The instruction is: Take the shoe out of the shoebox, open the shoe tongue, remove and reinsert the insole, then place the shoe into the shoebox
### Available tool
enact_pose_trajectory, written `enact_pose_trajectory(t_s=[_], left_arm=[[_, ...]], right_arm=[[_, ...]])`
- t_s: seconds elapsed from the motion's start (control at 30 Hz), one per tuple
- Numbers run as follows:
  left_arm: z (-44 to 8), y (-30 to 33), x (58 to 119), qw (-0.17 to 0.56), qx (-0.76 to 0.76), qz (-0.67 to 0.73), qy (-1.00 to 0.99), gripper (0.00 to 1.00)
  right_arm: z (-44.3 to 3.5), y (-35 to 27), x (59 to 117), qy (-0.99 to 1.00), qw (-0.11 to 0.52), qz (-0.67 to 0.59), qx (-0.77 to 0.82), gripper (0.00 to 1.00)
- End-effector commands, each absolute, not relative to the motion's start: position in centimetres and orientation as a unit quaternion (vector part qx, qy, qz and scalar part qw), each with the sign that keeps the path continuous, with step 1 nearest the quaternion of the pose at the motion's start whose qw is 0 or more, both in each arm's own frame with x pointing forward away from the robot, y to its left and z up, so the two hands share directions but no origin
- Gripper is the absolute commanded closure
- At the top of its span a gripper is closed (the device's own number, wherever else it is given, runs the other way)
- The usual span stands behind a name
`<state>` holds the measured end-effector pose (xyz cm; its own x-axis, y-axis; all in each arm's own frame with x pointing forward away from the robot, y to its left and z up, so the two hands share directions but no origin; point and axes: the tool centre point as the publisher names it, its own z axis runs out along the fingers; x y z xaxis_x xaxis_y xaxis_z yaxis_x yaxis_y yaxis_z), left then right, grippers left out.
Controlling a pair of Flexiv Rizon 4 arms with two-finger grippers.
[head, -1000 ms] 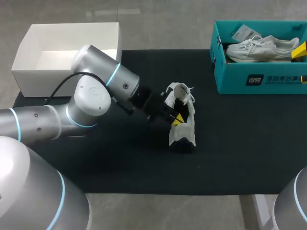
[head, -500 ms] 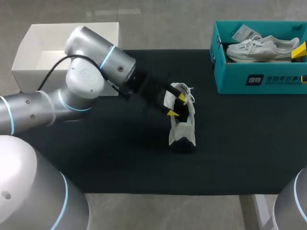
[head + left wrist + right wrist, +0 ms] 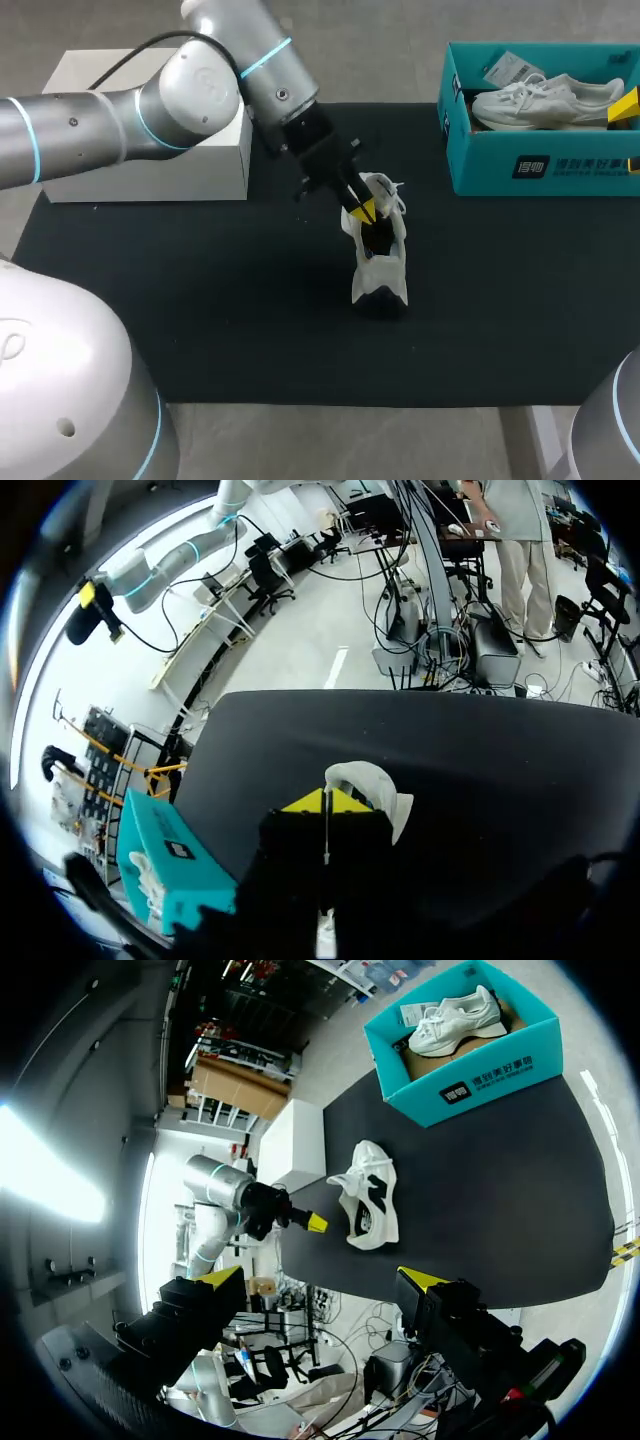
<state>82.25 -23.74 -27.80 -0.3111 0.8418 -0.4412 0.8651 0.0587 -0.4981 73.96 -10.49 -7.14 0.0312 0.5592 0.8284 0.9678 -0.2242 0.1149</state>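
A white shoe (image 3: 380,262) with a dark heel lies on the black mat (image 3: 200,300) near the middle of the table. My left gripper (image 3: 362,210) is shut, its yellow tips together at the shoe's dark opening. In the left wrist view the left gripper (image 3: 325,802) shows closed tips, with a white part of the shoe (image 3: 368,783) just ahead; nothing visible is held between them. The right gripper (image 3: 320,1280) stands wide open, well back from the shoe (image 3: 368,1205), and holds nothing. The teal shoebox (image 3: 500,165) is at the back right.
A second white shoe (image 3: 545,100) lies inside the teal shoebox. A white open box (image 3: 150,165) stands at the back left, under my left arm. The mat is bare in front of and to the right of the shoe.
My left arm swung up and towards the back. Its gripper moved from the shoe's side to the shoe's opening; its fingers spread apart half a second ago and are together again now.
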Motion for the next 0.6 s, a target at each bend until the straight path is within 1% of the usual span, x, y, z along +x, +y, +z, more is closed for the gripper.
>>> enact_pose_trajectory(t_s=[0.03, 0.17, 0.2, 0.3, 0.37, 0.43, 0.6], left_arm=[[-27.2, -24.1, 82.4, -0.062, 0.64, -0.263, 0.719, 1.0], [-27.2, -24.1, 82.4, -0.062, 0.64, -0.263, 0.719, 1.0], [-27.6, -24.5, 82.5, -0.037, 0.661, -0.226, 0.715, 1.0], [-28.6, -25.2, 83.7, -0.011, 0.703, -0.193, 0.685, 1.0], [-29.2, -25.5, 84.5, -0.024, 0.714, -0.206, 0.668, 1.0], [-30.1, -25.8, 84.9, -0.021, 0.738, -0.184, 0.648, 1.0], [-31.5, -26.6, 85.4, -0.072, 0.76, -0.166, 0.624, 1.0]], right_arm=[[-7.2, -10.5, 74.1, -0.569, 0.255, -0.4, -0.672, 0.0], [-7.2, -10.5, 74.1, -0.569, 0.255, -0.4, -0.672, 0.0], [-7.2, -10.5, 74.1, -0.569, 0.255, -0.4, -0.672, 0.0], [-7.2, -10.5, 74.1, -0.569, 0.255, -0.4, -0.672, 0.0], [-7.2, -10.5, 74.1, -0.569, 0.255, -0.4, -0.672, 0.0], [-7.2, -10.5, 74.1, -0.569, 0.255, -0.4, -0.672, 0.0], [-7.2, -10.5, 74.1, -0.569, 0.255, -0.4, -0.672, 0.0]])
